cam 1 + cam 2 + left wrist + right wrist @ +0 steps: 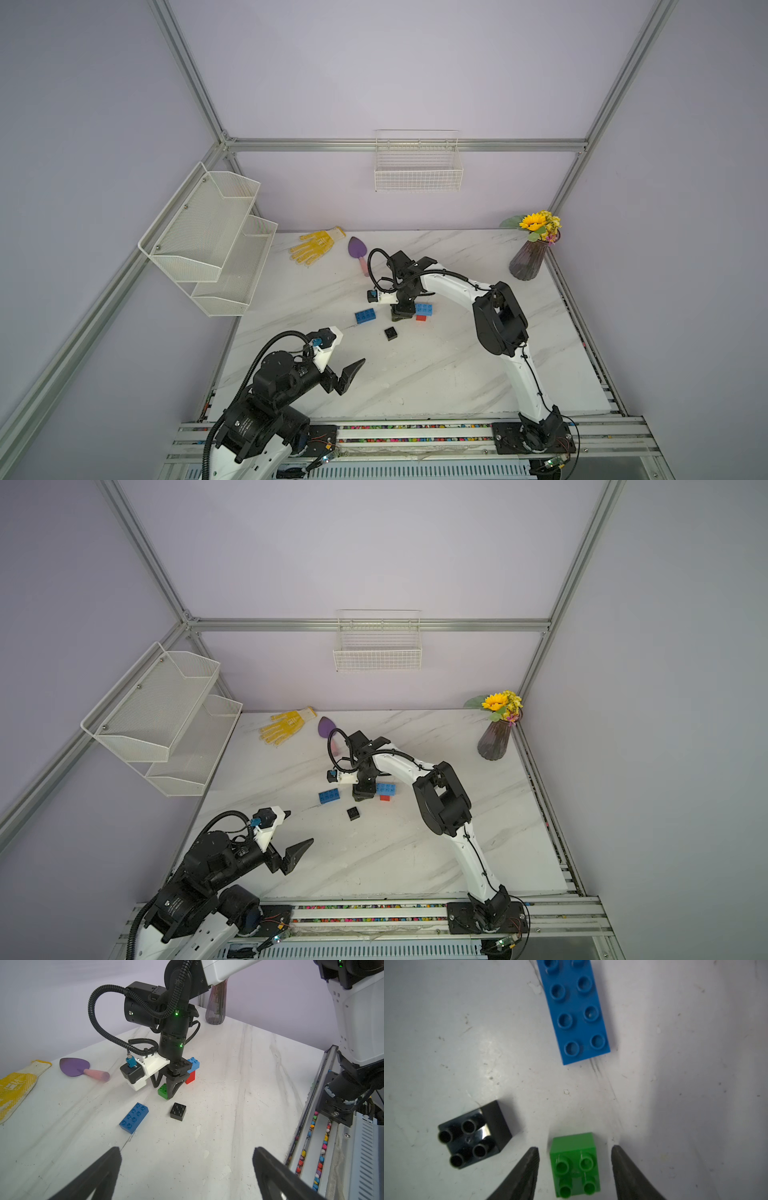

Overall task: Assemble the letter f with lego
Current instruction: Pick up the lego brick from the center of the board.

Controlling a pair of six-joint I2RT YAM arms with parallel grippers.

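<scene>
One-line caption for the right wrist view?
Right gripper open astride the green brick, not touching it; black brick and blue brick lie loose nearby.

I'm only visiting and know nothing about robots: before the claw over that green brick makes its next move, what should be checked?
1. Jaws of right gripper straddle green brick: ok.
2. Jaws closed on it: not ok, gaps on both sides.
3. Nearby black brick clear of jaws: ok.
4. Idle left gripper open, away from bricks: ok.
5. Behind it, blue brick seated on red brick: cannot tell.
</scene>
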